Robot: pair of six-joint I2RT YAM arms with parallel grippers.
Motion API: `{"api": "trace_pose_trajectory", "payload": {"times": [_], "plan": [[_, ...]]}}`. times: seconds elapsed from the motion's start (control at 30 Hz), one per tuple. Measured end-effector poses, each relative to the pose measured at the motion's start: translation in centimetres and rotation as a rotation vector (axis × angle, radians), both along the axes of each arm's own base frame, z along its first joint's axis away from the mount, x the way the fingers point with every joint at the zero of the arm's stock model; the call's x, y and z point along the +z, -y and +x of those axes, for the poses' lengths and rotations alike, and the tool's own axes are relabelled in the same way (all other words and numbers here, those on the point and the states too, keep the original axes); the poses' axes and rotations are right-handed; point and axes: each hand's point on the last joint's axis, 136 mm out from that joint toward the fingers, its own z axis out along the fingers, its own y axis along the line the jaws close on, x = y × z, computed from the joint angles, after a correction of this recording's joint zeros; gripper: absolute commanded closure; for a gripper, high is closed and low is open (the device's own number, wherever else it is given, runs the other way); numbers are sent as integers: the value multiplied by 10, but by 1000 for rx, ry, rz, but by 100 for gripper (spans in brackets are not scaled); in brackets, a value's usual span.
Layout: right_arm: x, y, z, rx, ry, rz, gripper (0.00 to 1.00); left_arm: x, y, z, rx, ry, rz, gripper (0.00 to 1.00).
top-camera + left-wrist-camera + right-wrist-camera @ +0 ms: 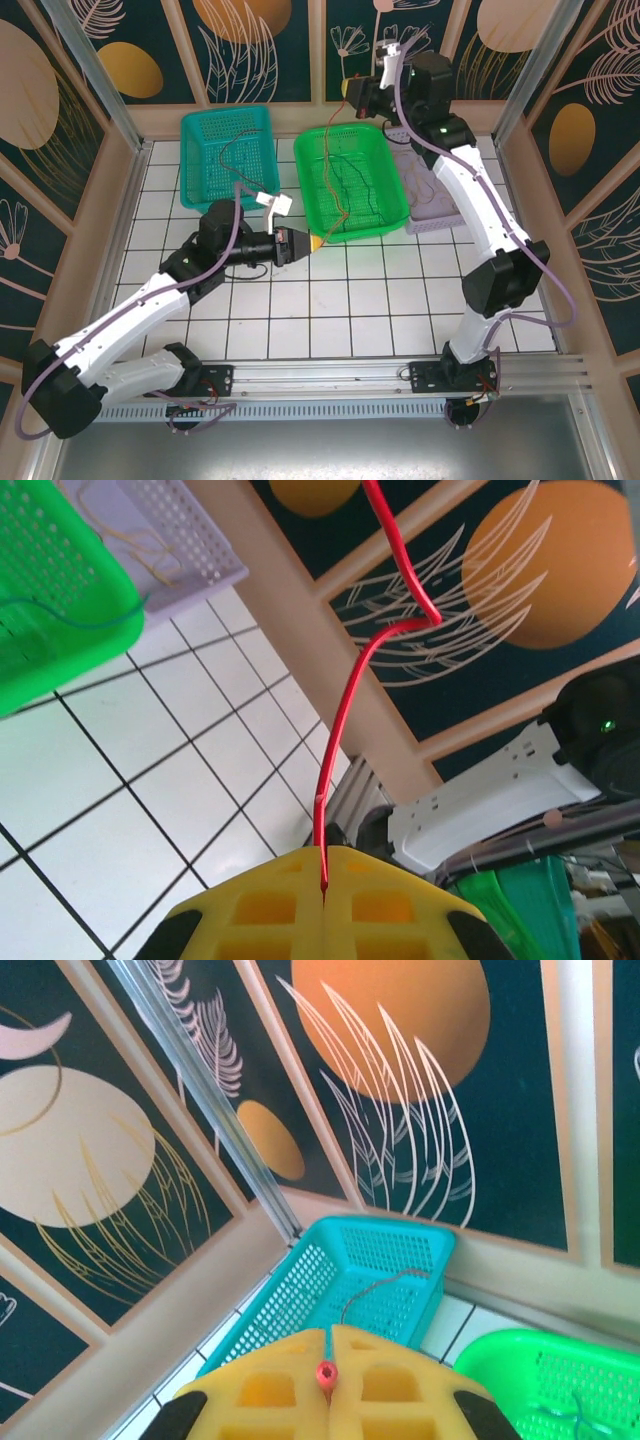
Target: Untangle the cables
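Observation:
A red cable (321, 809) is stretched between both grippers. My left gripper (316, 243) hovers well above the table by the near left corner of the green basket (392, 160), shut on one end of it. In the left wrist view the cable rises from between the closed yellow jaws (323, 865) with a kink higher up. My right gripper (346, 90) is raised over the basket's far edge, shut on the other end; the cable's red tip (326, 1371) pokes out between its jaws (328, 1345). More thin cables (350, 180) lie tangled in the green basket.
A teal basket (200, 160) at the back left holds a dark cable (385, 1285). A lilac basket (435, 215) sits right of the green one, with tan wires (110, 525) in it. Walls enclose the white tiled table (330, 310), with a metal rail at the near edge.

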Motion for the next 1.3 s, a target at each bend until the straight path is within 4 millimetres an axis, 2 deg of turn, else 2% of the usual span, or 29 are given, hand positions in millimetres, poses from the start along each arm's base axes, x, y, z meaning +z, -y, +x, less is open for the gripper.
{"api": "trace_pose_trajectory", "payload": {"times": [0.07,0.13,0.3,0.37,0.4,0.53,0.67,0.7,0.77,0.8,0.87,0.93,0.97,1.07,1.17,1.23,1.3], "plan": [[-12,7,0,-38,-28,-15,100,5,-6,2,39,18,-7,100],[-19,22,4,-89,-48,-17,100,-1,-14,4,95,14,-4,100],[-16,92,18,-271,-102,67,100,-53,-45,19,325,-98,40,100],[-19,111,15,-307,-150,114,100,-59,-63,28,454,-130,12,100],[-23,117,12,-319,-182,142,100,-55,-72,31,514,-141,-26,100],[-36,119,1,-314,-287,234,100,-41,-103,32,677,-198,-187,100],[-43,112,-3,-281,-340,290,100,-44,-115,35,758,-261,-251,100],[-42,110,-3,-276,-338,294,100,-47,-115,37,766,-268,-247,96],[-39,102,-5,-266,-322,287,100,-54,-113,41,780,-276,-209,61],[-33,99,-5,-270,-296,279,100,-59,-113,44,796,-283,-164,51],[-17,91,-4,-267,-245,259,100,-59,-116,49,832,-272,-85,44],[1,84,-5,-260,-194,235,100,-37,-123,56,874,-218,-27,40],[11,80,-6,-255,-172,221,100,-17,-127,59,892,-173,-14,39],[28,68,-10,-237,-120,173,100,61,-132,68,913,0,-17,34],[28,55,-13,-213,-117,125,100,124,-119,75,855,168,-9,29],[23,43,-15,-192,-137,94,100,141,-102,85,797,249,35,24],[18,31,-15,-168,-159,68,100,139,-84,97,745,311,107,20]]}}
